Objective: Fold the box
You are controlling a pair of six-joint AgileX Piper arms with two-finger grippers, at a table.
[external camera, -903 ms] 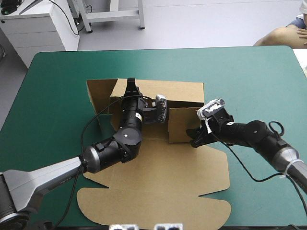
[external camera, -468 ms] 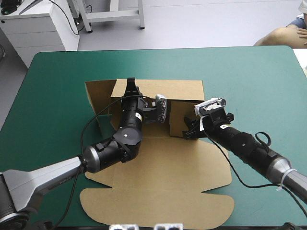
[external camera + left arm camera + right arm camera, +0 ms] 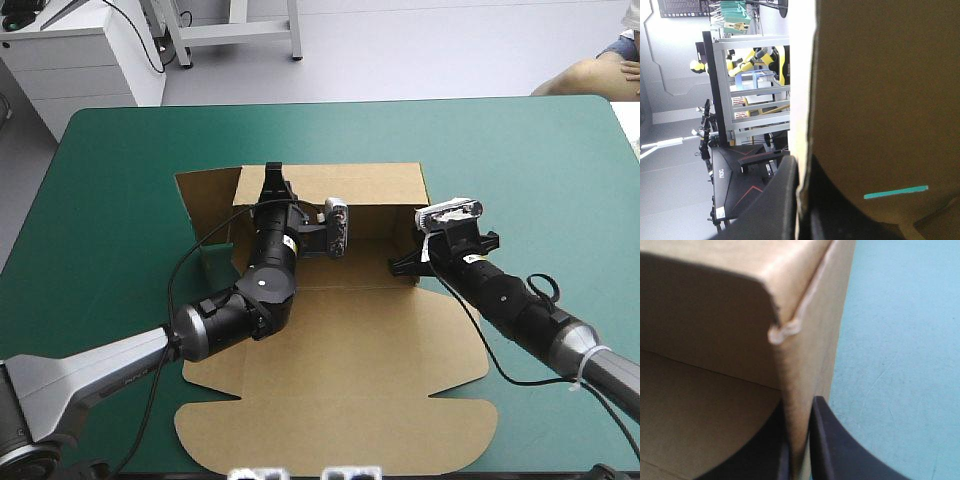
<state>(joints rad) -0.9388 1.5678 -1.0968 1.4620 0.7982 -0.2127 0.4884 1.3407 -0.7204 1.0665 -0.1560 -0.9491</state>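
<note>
The box (image 3: 340,330) is found on the teal-green counter (image 3: 120,150), slightly left of the middle, partly raised. Its lid (image 3: 340,425) lies flat nearest the robot, and the lobed front edge reaches almost to the counter's near edge. Behind the lid, the floor panel is flat on the cover.

The right jaws are set on the right side wall (image 3: 810,340), which stands upright at the floor panel's right edge. In the right wrist view the wall's edge is seen pinched between the two black fingers (image 3: 835,450), all but closed on the board, with bare cover just outside the wall.

Farther back, the left jaws are placed over the top edge of the rear wall (image 3: 370,185), which is raised. In the left wrist view the board is held between the fingers (image 3: 775,210), one on each face, nearly closed. A thin teal-green slot is noted in that board.

At the far left corner, a side flap (image 3: 205,195) stands splayed outward. Beyond the box, only bare cover is seen up to the far edge.
</note>
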